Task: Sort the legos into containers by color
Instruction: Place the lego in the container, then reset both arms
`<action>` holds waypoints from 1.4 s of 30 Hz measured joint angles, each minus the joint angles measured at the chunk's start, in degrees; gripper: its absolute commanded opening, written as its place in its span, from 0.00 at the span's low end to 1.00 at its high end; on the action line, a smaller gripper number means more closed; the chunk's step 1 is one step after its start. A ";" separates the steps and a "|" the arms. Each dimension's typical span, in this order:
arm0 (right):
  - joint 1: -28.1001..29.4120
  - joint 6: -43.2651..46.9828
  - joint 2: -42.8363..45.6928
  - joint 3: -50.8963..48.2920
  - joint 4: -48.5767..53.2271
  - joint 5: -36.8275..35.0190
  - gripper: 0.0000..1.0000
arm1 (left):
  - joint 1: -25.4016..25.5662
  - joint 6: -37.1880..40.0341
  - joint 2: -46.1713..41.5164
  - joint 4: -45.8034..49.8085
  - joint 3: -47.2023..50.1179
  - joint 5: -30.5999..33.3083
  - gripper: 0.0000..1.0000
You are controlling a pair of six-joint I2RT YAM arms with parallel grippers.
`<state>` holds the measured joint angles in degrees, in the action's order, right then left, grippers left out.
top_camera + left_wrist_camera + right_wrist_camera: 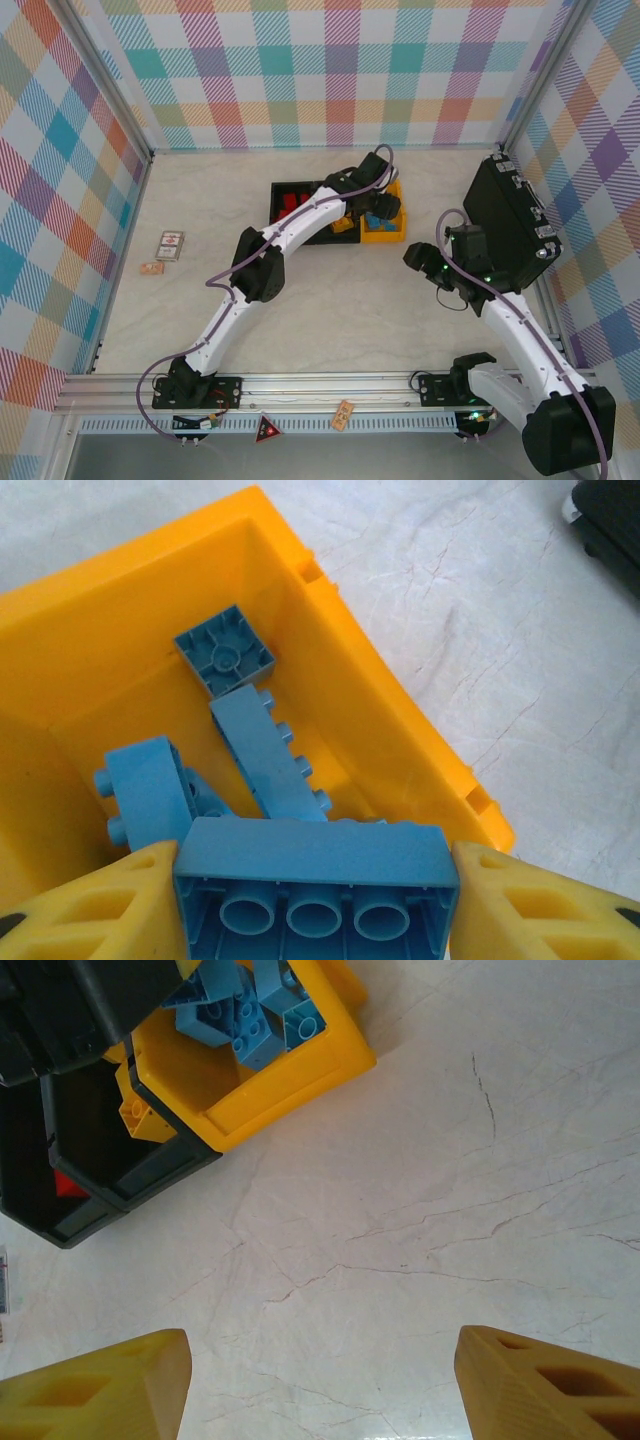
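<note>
left end effector (315, 885) is clamped on a long blue lego (315, 852), held right over the yellow bin (405, 715) where more blue legos (262, 748) sit in a heap. right end effector (320, 1385) hangs released above the worktop (450, 1210), near that bin.

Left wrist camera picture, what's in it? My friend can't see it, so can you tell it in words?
The left gripper holds a blue lego brick, hollow underside toward the camera, over the yellow-orange bin. Several more blue bricks lie inside the bin, which sits on a pale table.
</note>
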<state>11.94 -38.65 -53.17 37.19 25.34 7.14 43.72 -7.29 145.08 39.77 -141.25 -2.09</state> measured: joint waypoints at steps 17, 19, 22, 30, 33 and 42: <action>-0.37 -1.03 2.38 -1.90 0.02 -0.04 0.70 | 0.57 4.15 2.01 -3.85 -0.59 2.73 0.78; -0.37 -1.20 2.38 -2.23 0.02 0.00 0.70 | 0.61 4.15 0.96 -4.42 1.38 3.08 0.77; -0.37 -1.25 2.38 -2.51 0.02 0.37 0.70 | 0.70 4.13 -2.16 -5.05 5.77 3.23 0.76; -0.37 -1.25 2.27 -2.60 -0.04 1.38 0.70 | 0.76 3.04 -14.45 -7.54 17.81 4.31 0.76; -0.37 -1.22 1.70 -2.60 -0.57 2.12 0.71 | 0.76 2.23 -19.78 -9.29 24.30 5.16 0.75; -0.37 0.55 -2.27 -1.57 -5.05 6.38 0.75 | -0.17 -2.47 -34.51 -14.34 47.12 7.52 0.77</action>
<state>11.57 -38.11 -55.44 35.62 20.29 13.52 43.55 -9.76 110.56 25.43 -94.13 5.43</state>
